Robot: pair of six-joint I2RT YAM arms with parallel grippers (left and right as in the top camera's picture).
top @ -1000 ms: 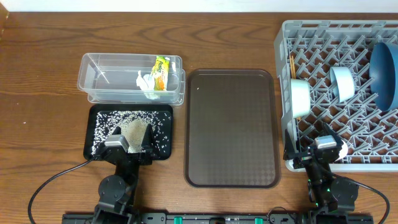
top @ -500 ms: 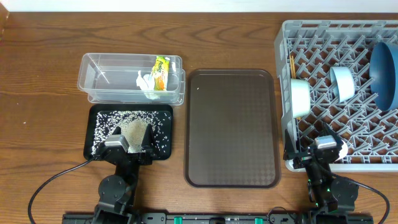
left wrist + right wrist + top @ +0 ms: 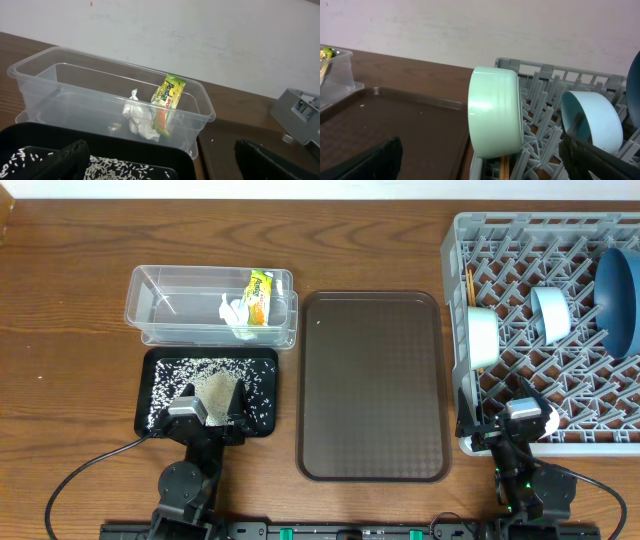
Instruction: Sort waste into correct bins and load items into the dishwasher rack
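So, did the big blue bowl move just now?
No. The big blue bowl sits in the same spot as before, by the right edge of the grey rack.

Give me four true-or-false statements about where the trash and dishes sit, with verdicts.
1. The snack wrapper lies in the clear tub. True.
2. The rice sits in the clear tub. False: it is scattered in the black tray.
3. The white bowl stands on edge in the rack. True.
4. The tissue lies in the rack. False: it is in the clear tub, beside the snack wrapper.
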